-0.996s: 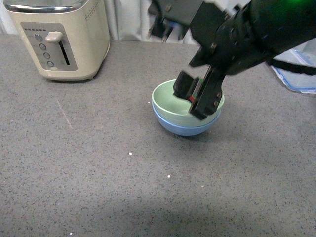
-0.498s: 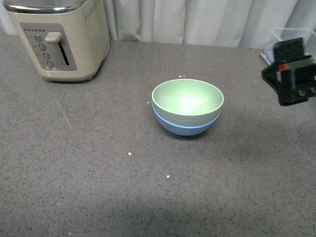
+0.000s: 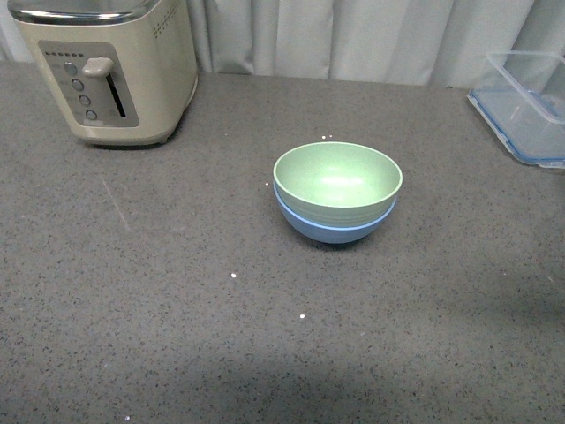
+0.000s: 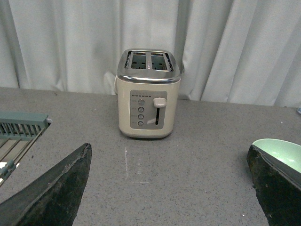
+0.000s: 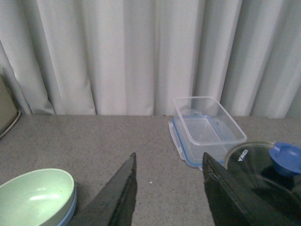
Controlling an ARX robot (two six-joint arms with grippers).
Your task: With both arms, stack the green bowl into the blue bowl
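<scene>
Pale mint-green plastic bowl [image 3: 337,181] sits nested inside light-blue plastic bowl [image 3: 334,225]; left gripper [image 4: 169,188] [image 5: 168,188] spread wide, right partly open, both empty; best left untouched.

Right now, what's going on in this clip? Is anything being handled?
Nothing is being handled. The green bowl sits nested inside the blue bowl on the grey countertop, so the stack looks done. Neither arm shows in the front view. Both wrist views show their grippers open and empty: the left gripper faces the toaster, the right gripper looks toward the clear container with the bowls off to one side.
</scene>
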